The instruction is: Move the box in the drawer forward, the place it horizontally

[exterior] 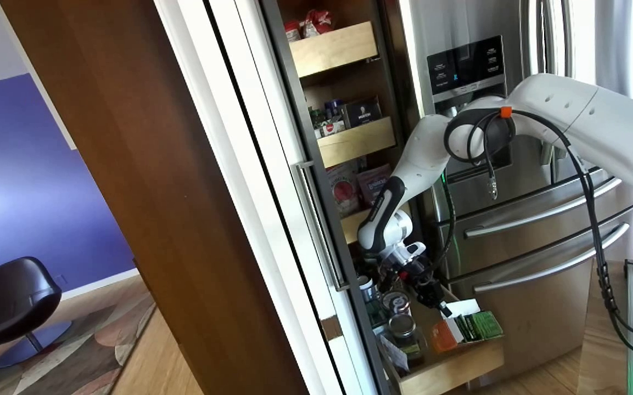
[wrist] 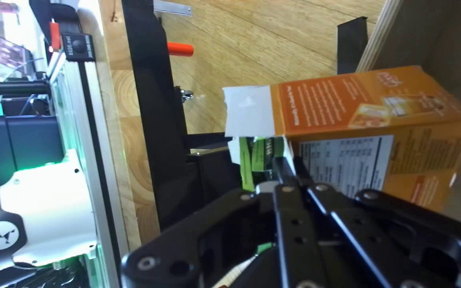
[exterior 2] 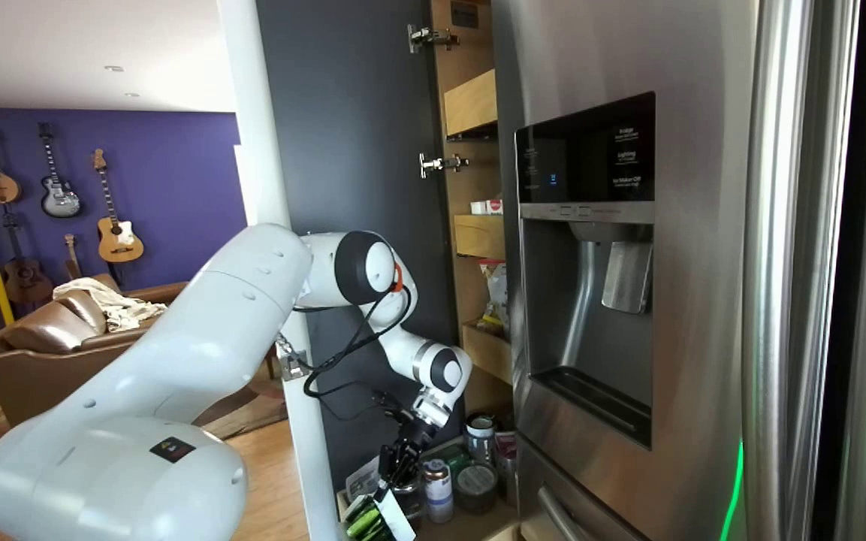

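Where drawer (exterior: 452, 368) ends, floorboards (wrist: 270, 46) show

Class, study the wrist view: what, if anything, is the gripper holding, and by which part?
The open orange cardboard box, pinched between the fingers by the side-wall edge at its open end.

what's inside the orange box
Green packets show at the open end of the orange box. The gripper covers part of that end; anything deeper is hidden by the box itself.
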`<state>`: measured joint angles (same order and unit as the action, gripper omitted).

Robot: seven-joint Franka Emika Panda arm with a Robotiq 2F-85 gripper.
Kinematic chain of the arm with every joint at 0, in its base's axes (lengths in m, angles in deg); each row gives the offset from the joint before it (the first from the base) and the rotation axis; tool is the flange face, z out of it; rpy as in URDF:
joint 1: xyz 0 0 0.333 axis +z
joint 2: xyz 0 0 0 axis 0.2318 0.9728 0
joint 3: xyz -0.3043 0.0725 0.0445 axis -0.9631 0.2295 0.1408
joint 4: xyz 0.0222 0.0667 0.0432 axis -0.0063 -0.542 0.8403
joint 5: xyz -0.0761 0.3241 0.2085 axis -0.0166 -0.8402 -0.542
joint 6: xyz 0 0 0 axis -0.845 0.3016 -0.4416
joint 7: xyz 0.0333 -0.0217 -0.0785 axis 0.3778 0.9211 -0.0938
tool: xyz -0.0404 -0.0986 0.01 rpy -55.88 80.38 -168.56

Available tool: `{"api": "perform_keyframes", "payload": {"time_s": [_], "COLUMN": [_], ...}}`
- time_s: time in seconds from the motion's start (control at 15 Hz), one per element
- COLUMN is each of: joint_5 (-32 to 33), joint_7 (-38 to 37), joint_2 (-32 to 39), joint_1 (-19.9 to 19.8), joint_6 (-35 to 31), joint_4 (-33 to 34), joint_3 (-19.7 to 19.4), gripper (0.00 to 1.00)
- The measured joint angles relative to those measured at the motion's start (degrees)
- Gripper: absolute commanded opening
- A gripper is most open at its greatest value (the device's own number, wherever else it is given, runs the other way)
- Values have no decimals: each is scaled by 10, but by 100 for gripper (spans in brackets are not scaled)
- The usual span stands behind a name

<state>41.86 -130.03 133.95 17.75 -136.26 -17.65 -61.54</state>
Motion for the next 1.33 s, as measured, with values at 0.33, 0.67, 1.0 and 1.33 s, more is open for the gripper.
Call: {"api": "perform_keyframes", "payload": {"time_s": [0.33, 0.67, 1.0, 1.33], "joint_5": [0, 4, 6, 24], "joint_7": [-44, -104, -137, -143], "joint_2": [52, 79, 112, 112], "joint_1": [-1, -1, 0, 15], "joint_6": [127, 166, 175, 142], "joint_4": [75, 123, 164, 173], "joint_3": [-6, -22, -26, -27], "gripper": [4, 0, 26, 54]}}
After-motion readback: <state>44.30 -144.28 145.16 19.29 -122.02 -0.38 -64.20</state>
